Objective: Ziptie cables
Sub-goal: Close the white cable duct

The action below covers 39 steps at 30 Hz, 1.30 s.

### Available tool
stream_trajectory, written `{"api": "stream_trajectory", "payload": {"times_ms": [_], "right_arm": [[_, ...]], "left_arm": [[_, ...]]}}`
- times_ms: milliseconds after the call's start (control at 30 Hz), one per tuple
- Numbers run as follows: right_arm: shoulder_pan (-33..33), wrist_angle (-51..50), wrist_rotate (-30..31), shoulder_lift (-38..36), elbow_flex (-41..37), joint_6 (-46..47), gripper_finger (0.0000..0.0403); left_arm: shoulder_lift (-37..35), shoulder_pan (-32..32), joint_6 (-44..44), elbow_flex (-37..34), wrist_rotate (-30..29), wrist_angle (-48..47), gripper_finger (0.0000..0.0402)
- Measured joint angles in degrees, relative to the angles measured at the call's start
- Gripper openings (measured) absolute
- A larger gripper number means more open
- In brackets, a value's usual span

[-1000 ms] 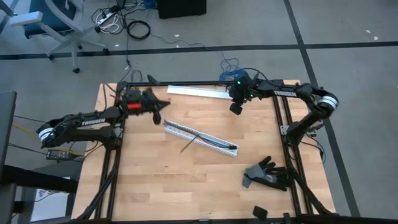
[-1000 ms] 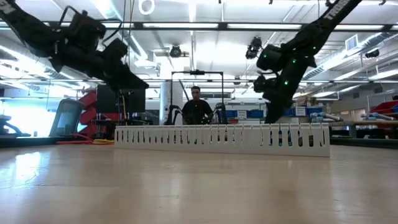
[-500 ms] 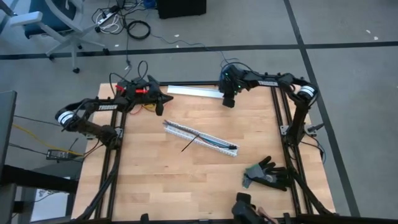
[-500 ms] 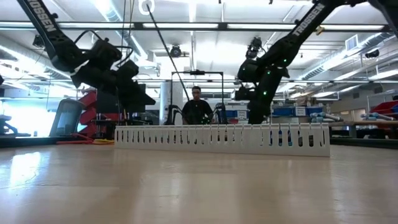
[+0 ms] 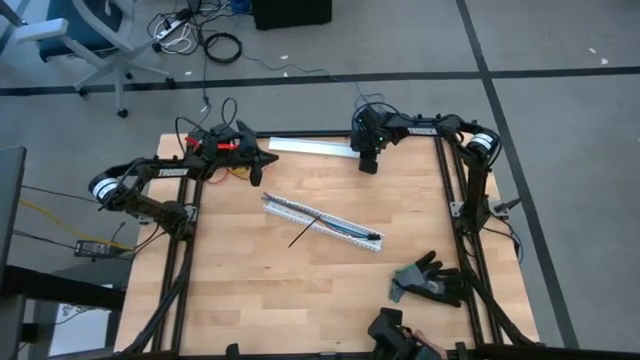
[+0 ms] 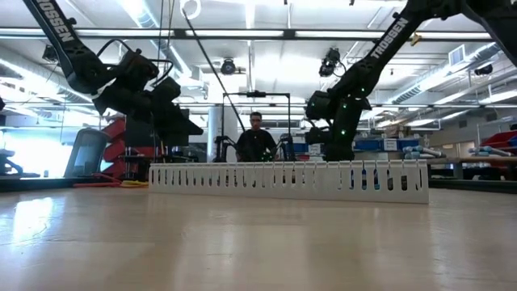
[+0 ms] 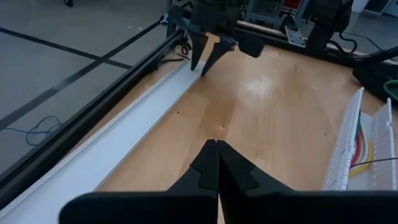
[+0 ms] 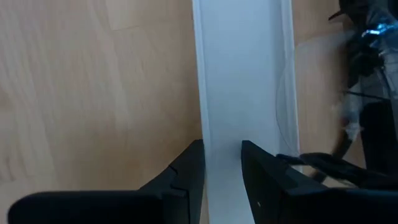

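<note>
Pale wooden tabletop (image 5: 250,270) with visible grain, smooth, faintly glossy under the ceiling lights. Flat white plastic cover strip (image 8: 239,81), smooth and matt. White slotted plastic duct (image 6: 287,179), matt. Black matt plastic gripper fingers (image 7: 205,171). Black cloth-like glove (image 5: 432,280), dull.

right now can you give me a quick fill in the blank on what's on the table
1. The left tool is ____.
2. The cables lie inside the white slotted ____ at mid-table.
3. The thin black ziptie lies ____ that duct.
4. The black glove lies near the table's ____ edge.

Missing words: shut; duct; across; right
</note>
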Motion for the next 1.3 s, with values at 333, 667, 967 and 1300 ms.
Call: {"api": "stream_trajectory", "payload": {"times_ms": [333, 667, 967, 1300], "right_arm": [[-0.1, -4.7, -1.5, 0.3, 0.2, -0.2, 0.0017], [3.1, -12.0, -4.3, -1.5, -0.2, 6.6, 0.0003], [10.5, -19.4, -5.9, -11.2, -0.3, 14.4, 0.0], [19.9, -20.8, -5.6, -23.5, -0.2, 23.3, 0.0]], "left_arm": [[0.0, 0.0, 0.0, 0.0, 0.0, 0.1, 0.0003], [0.0, 0.0, 0.0, 0.0, 0.0, -0.6, 0.0003], [0.0, 0.0, 0.0, 0.0, 0.0, -2.7, 0.0003], [0.0, -0.8, -1.7, 0.0, 0.0, -7.0, 0.0003]]}}
